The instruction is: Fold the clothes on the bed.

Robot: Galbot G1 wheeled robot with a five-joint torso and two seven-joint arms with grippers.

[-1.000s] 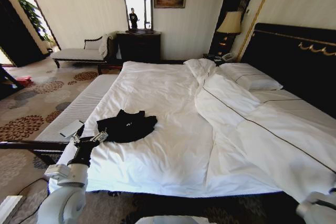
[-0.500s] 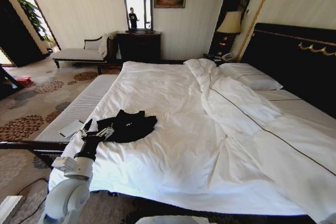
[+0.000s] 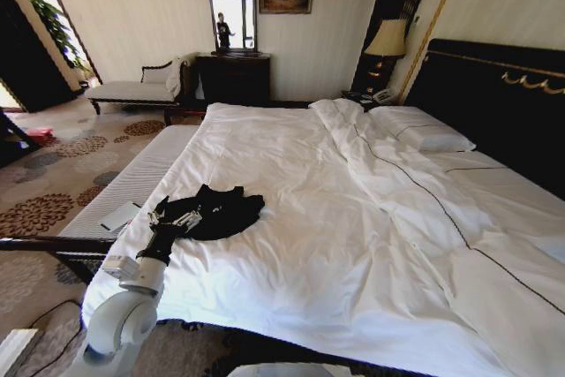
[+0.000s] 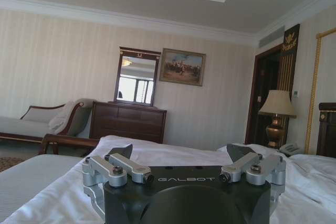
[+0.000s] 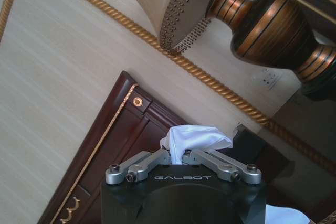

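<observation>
The clothes (image 3: 216, 211), a crumpled black T-shirt, lie on the white sheet near the left edge of the bed (image 3: 291, 147). My left gripper (image 3: 181, 218) reaches in from the near left and hangs at the shirt's left edge. In the left wrist view this left gripper (image 4: 181, 151) is open, nothing between its fingers, and it looks across the bed. In the right wrist view my right gripper (image 5: 181, 153) is shut on a bunch of white duvet fabric (image 5: 197, 137), close to a dark wooden panel and a lamp.
The white duvet (image 3: 424, 218) covers the bed's right half below the dark headboard (image 3: 494, 94). A ribbed grey pad (image 3: 132, 174) with a white card (image 3: 119, 215) lies beside the bed on the left, and a dark rail (image 3: 53, 245) crosses there. Chaise bench (image 3: 132, 90), dresser (image 3: 234, 77) and lamp (image 3: 387, 40) stand behind.
My left gripper has moved forward onto the shirt's left edge. The duvet has been drawn flatter and wider over the bed's right side, and the right arm has left the head view.
</observation>
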